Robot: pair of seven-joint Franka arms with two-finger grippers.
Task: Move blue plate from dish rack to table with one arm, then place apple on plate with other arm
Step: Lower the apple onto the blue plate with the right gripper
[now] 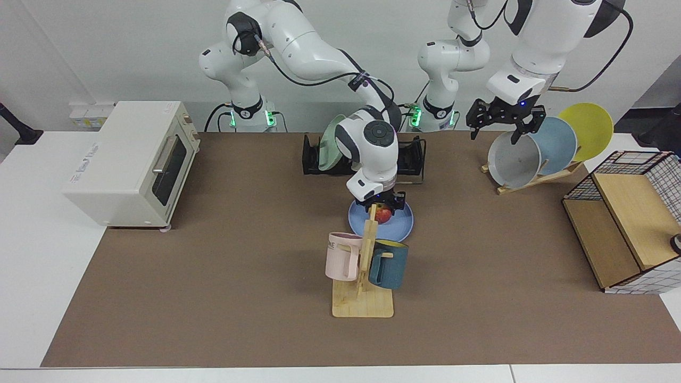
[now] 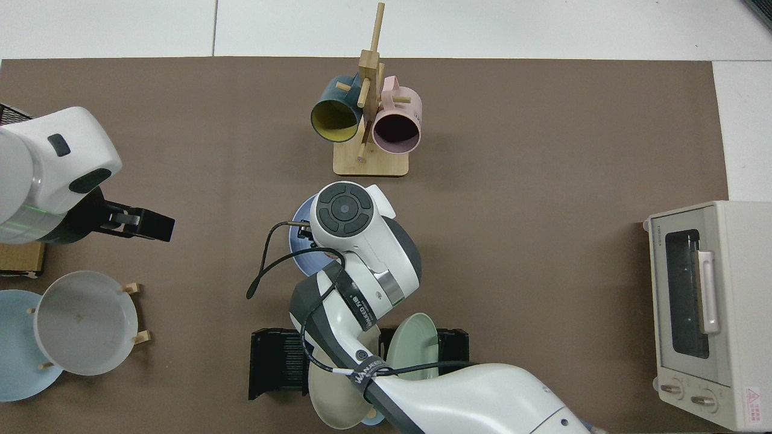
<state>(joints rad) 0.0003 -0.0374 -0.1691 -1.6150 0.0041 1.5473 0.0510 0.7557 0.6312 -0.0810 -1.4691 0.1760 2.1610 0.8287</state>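
From across the surface (image 1: pixel 213 298), the toaster oven (image 1: pixel 130 162) sits at the far side with writing too small to read. Next comes the right gripper (image 1: pixel 382 208), its fingers opening around the apple (image 1: pixel 383 215) low over the blue plate (image 1: pixel 396 226), which lies flat on the brown mat in front of the dish rack (image 1: pixel 412 157). From above, the arm's wrist hides the apple and most of that plate (image 2: pixel 300 256); a band on the arm reads roughly "WANJEED". The pink mug (image 1: pixel 343 255) shows the letters "ME". Farthest over, the left gripper (image 1: pixel 504 123) waits above the grey plate (image 1: pixel 513 159), fingers apart.
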